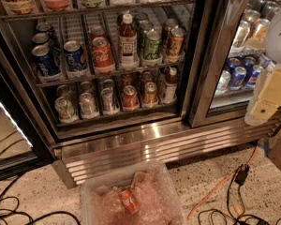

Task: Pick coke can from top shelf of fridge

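The fridge [131,139] fills the upper view, with dark frames, wire racks and a ribbed steel base. The coke can [102,54], red with white script, stands upright at the front of a wire rack [61,81]. Blue Pepsi cans [76,55] stand to its left and a brown bottle [127,39] to its right. A higher wire rack [107,7], the highest in view, carries cans and tubs. My gripper [267,100], cream coloured, hangs at the right edge in front of the right-hand glass door, far right of the coke can and a little lower.
A dark door frame [215,55] slants between the two fridge sections. A lower rack holds several cans [129,96]. A clear plastic bin [131,196] on the floor holds a small orange-red can [129,201]. Black and orange cables [220,186] lie on the speckled floor.
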`<state>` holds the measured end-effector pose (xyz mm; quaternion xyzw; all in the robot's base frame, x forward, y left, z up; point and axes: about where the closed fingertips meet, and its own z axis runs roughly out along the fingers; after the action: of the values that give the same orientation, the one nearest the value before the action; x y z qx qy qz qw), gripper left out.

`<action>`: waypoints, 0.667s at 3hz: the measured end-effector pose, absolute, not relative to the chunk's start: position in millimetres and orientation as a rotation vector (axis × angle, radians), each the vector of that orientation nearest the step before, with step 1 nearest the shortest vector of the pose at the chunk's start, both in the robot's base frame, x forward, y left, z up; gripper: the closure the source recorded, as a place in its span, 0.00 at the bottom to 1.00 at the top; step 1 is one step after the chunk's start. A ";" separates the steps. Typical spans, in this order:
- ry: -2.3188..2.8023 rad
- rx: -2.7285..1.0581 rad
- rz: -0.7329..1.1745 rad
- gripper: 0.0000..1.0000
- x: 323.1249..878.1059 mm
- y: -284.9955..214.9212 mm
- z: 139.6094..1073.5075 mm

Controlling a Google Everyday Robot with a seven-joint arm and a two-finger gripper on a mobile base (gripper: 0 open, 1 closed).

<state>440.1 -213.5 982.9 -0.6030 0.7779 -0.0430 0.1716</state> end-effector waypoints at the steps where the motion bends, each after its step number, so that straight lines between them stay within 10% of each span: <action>1: 2.208 -1.712 -0.122 0.00 440.1 -213.5 982.9; 2: 2.194 -1.718 -0.129 0.00 444.1 -210.2 982.8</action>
<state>444.1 -210.2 982.8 -0.6063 0.7743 -0.0456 0.1753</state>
